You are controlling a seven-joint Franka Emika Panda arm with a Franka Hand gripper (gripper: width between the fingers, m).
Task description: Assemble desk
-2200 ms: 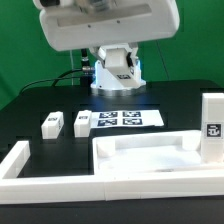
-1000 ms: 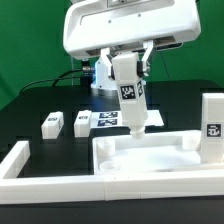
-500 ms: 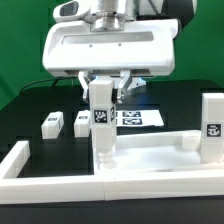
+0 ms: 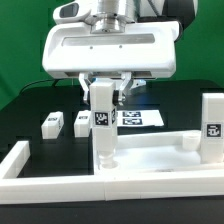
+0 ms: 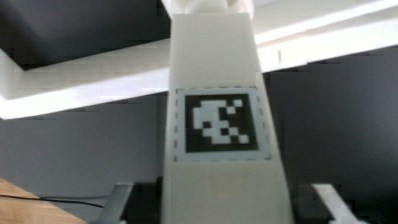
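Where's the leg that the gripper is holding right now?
The held leg stands upright in the gripper at the desk top's corner on the exterior view's left, beside a loose leg.

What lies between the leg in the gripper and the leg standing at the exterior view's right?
The desk top's recessed surface and a round corner socket lie between the held leg and the standing leg; the exterior view shows it.

Wht leg (image 4: 102, 135), blk/wht tag (image 5: 221, 124); table (image 4: 30, 108) prob. black.

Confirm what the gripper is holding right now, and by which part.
One desk leg, upright, gripped at its upper end by the gripper; lower end at a corner of the desk top.
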